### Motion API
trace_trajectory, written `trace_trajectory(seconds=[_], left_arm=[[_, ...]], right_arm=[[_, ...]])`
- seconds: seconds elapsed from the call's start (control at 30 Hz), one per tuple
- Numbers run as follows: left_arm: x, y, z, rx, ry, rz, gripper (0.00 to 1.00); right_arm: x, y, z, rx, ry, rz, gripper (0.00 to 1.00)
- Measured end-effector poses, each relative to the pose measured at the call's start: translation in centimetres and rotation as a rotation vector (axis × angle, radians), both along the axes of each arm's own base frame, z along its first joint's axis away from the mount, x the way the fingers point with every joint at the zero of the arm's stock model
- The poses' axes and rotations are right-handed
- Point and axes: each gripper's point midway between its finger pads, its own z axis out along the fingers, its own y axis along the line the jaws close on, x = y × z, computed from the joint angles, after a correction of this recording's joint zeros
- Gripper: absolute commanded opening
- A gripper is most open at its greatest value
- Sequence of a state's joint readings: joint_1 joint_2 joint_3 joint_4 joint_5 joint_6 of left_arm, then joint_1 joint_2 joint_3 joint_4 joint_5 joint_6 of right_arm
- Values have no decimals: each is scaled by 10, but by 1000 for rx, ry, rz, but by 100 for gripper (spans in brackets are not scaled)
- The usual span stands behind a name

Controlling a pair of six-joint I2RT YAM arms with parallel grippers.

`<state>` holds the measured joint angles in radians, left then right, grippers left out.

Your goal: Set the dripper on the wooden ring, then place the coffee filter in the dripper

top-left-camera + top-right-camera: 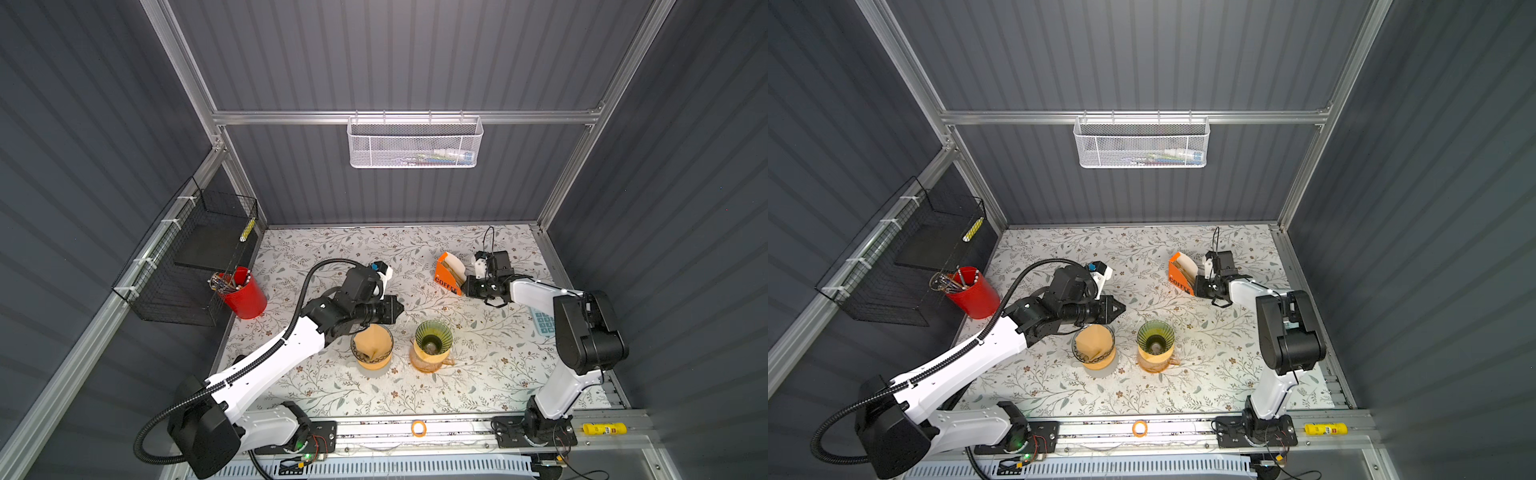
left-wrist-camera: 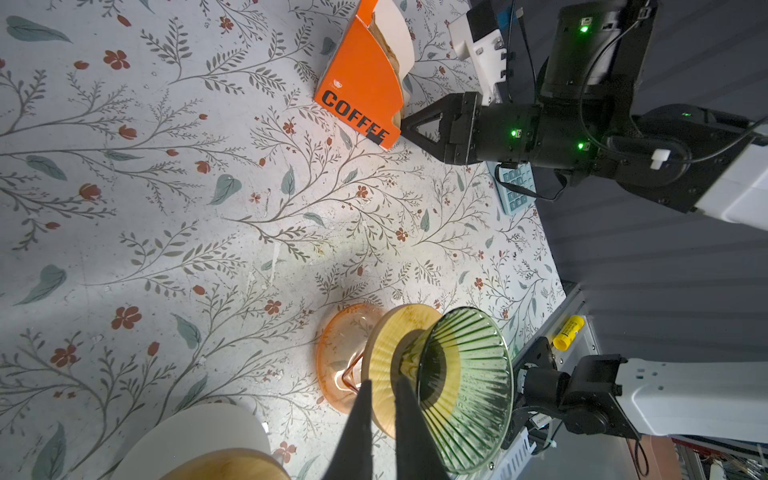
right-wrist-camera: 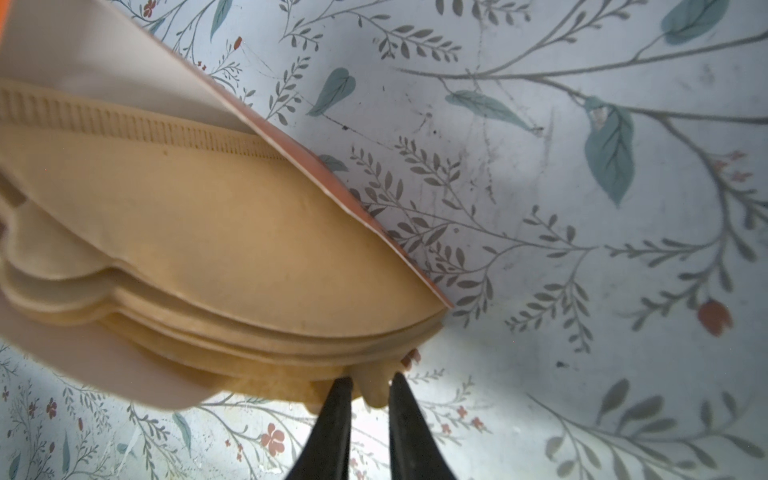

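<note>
I saw the right gripper (image 3: 371, 380) part open around a coffee filter (image 3: 374, 397) in the orange box (image 1: 446, 274), far-right of the empty green dripper (image 1: 433, 338), while the clenched left gripper (image 1: 399, 309) hung near a filter-lined dripper (image 1: 372, 345).

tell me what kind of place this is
Probably a robot lab cell staged as a coffee corner: grey walls on an aluminium frame, left arm and right arm on a front rail, a floral table with a green dripper and orange coffee filter box.
</note>
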<state>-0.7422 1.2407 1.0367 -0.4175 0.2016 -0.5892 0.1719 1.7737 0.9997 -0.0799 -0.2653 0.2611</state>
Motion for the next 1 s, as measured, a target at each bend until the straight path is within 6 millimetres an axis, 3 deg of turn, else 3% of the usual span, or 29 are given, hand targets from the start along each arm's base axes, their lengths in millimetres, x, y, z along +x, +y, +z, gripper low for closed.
trace_trajectory(seconds=[0.2,0.6,1.0], left_arm=[[0,0,0,0,0,0,14],[0,0,0,-1,0,5,14],[0,1,4,-9,-5,7,14]], right_arm=[[0,0,0,-1,2,0,17],[0,2,1,-3,1,4,0],[-4,0,2,-12,16,-1,0]])
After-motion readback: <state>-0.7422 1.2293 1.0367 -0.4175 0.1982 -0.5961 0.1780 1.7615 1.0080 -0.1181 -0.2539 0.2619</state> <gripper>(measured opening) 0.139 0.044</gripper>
